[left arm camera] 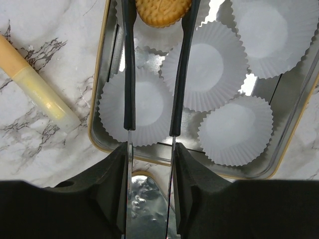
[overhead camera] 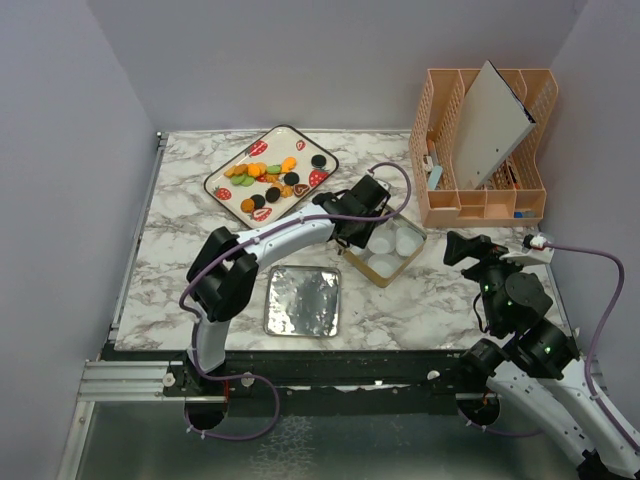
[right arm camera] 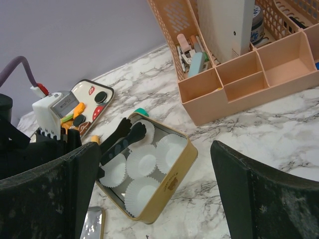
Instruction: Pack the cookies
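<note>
The cookies point(overhead camera: 268, 178) lie as small orange, black, green and tan discs on a strawberry-print tray point(overhead camera: 228, 170) at the back left. My left gripper point(left arm camera: 151, 149) is shut on black tongs point(left arm camera: 129, 74), and the tong tips pinch a tan cookie point(left arm camera: 163, 11) above a gold tin point(left arm camera: 99, 134) holding white paper cups point(left arm camera: 135, 107). In the top view this gripper point(overhead camera: 362, 215) hangs over the tin's point(overhead camera: 383, 272) left end. My right gripper point(overhead camera: 470, 248) is open and empty to the tin's right. The right wrist view shows the tin point(right arm camera: 172, 181) and the tongs point(right arm camera: 122, 137).
The tin's silver lid point(overhead camera: 302, 300) lies flat in front of the left arm. A peach desk organizer point(overhead camera: 485, 150) with a white board stands at the back right. A yellowish tube point(left arm camera: 35, 84) lies on the marble beside the tin's left side.
</note>
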`<state>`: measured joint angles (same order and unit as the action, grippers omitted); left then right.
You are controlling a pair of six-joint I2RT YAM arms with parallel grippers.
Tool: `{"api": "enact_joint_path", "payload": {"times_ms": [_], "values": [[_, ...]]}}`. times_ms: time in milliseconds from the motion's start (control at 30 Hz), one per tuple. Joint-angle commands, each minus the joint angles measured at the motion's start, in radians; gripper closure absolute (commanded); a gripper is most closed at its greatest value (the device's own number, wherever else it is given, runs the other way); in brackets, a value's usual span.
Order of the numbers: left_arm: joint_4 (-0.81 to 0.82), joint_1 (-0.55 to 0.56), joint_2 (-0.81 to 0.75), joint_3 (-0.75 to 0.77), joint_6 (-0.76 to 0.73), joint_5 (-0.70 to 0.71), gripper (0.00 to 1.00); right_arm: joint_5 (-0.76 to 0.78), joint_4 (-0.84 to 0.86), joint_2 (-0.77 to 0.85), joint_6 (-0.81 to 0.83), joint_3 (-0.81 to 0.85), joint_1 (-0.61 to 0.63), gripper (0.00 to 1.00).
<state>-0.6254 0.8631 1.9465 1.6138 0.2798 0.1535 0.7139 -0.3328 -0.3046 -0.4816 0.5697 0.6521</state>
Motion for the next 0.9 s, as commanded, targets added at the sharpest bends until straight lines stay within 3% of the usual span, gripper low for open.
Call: {"api": "enact_joint_path", "payload": {"times_ms": [0,367,867], "values": [[0.018,0.010,0.024,0.047,-0.017,0.037,0.62,0.030,-0.014,0.007,-0.009,0.007,-0.006,0.00],[0.018,0.013,0.035,0.057,-0.019,0.034,0.49,0.027,-0.011,0.005,-0.008,0.004,-0.006,0.00],[0.014,0.012,-0.075,0.026,-0.002,0.008,0.51,0.019,-0.009,0.001,-0.005,0.006,-0.006,0.00]]}}
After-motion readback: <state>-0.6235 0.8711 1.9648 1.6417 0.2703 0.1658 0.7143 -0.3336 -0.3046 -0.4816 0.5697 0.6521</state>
